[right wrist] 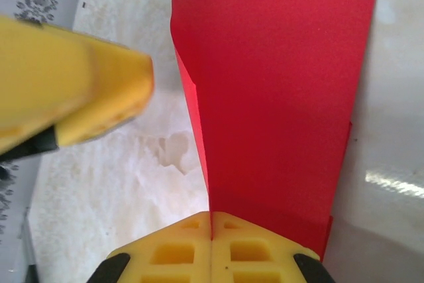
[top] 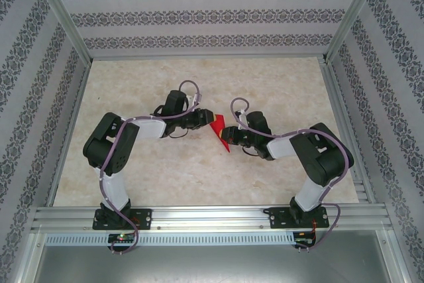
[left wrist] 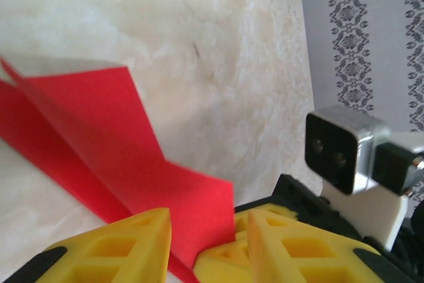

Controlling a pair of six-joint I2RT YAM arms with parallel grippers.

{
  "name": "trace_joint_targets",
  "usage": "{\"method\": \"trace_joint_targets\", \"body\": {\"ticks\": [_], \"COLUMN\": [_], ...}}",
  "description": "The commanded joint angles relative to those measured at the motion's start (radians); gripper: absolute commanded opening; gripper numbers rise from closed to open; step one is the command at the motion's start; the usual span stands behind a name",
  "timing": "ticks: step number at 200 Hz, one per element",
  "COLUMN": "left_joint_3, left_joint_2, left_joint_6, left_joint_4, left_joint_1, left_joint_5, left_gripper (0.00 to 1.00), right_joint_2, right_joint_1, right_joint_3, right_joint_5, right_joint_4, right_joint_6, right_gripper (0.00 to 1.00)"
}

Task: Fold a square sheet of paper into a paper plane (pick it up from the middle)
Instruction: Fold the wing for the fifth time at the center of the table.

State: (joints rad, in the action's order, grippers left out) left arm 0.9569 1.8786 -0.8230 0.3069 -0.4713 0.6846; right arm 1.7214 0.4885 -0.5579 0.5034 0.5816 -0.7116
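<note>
Yellow, lattice-moulded plastic forms the fingers (left wrist: pixel 126 246) of the left gripper (left wrist: pixel 207 226). They stand parted, and a corner of the red paper (top: pixel 221 134) sits loosely in the gap, apparently not pinched. The paper lies about mid-table (top: pixel 165 177), slightly towards the right edge, right between the two grippers. Its long axis runs roughly from the far edge towards the near edge, crosswise to both arms. It is thin, matte and already creased: a narrow tapering shape with one layer lifted and curling at its free edge. To its right, the right gripper (right wrist: pixel 211 226) is clamped tight on the paper's right side near its middle, with the sheet rising straight out from between the closed fingertips. The right arm has the paper, so any next crease probably depends on the left gripper, just beside the fold, pressing or re-pinching that loose layer.
</note>
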Motion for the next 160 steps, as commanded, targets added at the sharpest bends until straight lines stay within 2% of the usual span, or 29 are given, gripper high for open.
{"method": "trace_joint_targets", "body": {"ticks": [1,51,160], "left_joint_3": [-0.026,-0.022,0.008], "left_joint_2": [-0.010,0.028,0.104], "left_joint_6": [0.013,0.045,0.051], "left_joint_4": [0.092,0.096,0.123], "left_joint_1": [0.003,-0.016,-0.037], "left_joint_5": [0.039,0.047,0.077], "left_gripper": [0.36,0.35,0.31], "right_joint_2": [0.026,0.054,0.099], "right_joint_1": [-0.004,-0.008,-0.027], "right_joint_3": [0.025,0.059,0.051], "right_joint_5": [0.031,0.030,0.025], "right_joint_4": [0.111,0.161,0.120], "right_joint_6": [-0.101,-0.169,-0.224], "right_gripper": [0.00,0.00,0.00]}}
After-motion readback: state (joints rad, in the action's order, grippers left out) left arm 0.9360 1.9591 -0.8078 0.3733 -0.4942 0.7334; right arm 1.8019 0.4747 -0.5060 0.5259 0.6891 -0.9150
